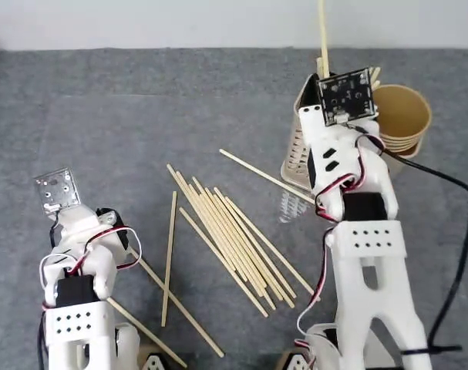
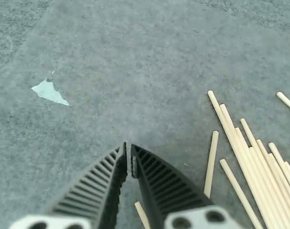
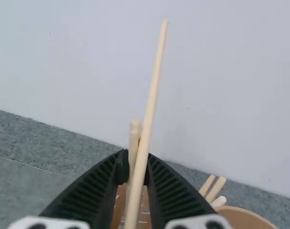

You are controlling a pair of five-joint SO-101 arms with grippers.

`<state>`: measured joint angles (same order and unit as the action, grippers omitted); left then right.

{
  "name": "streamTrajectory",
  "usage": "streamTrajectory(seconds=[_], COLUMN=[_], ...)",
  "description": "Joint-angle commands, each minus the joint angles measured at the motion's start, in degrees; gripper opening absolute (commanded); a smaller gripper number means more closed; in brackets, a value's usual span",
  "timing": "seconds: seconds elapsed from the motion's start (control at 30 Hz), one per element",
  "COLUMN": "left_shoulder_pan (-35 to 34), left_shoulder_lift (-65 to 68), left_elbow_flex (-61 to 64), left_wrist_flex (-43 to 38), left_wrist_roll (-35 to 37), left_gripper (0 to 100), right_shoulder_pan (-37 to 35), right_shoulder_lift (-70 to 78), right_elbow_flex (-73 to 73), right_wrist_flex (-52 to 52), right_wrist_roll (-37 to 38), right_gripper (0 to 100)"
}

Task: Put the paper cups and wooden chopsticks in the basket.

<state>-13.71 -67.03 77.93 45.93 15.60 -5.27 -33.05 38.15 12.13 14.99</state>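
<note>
Your right gripper (image 3: 135,167) pinching a chopstick (image 3: 154,81) upright over the basket (image 1: 297,154), your left gripper (image 2: 128,157) pressed together near loose chopsticks (image 1: 234,239).

Loose chopsticks (image 1: 234,239) mid-table, basket (image 1: 296,156) behind them to the right — paper cups (image 1: 403,116) just beside it.

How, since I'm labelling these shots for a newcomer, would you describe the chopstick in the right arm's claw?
Find the white arm on the right, over the basket beside the stacked paper cups. Its black claw pinches one chopstick. That one stands almost upright, poking well above the claw, while the loose pile lies flat on the grey mat.
</note>
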Motion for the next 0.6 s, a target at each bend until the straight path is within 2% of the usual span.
streamTrajectory(seconds=[0.0,0.13,0.2,0.57], left_shoulder_pan=[0.0,0.0,0.0,0.0], left_shoulder_lift=[-1.1,-1.1,-1.1,-1.1], left_elbow_flex=[-0.2,-0.2,-0.2,-0.2], left_wrist_flex=[-1.1,-1.1,-1.1,-1.1], left_wrist_roll=[-0.7,-0.7,-0.7,-0.7], left_gripper=[2,2,2,2], right_shoulder_pan=[0.7,0.3,0.4,0.6], right_shoulder_lift=[-2.3,-2.4,-2.4,-14.8], right_elbow_flex=[0.5,0.3,0.3,0.3], right_wrist_flex=[1.4,5.8,7.6,16.0], right_wrist_roll=[-0.4,-0.4,-0.4,-0.4], right_gripper=[2.8,19.1,23.9,24.2])
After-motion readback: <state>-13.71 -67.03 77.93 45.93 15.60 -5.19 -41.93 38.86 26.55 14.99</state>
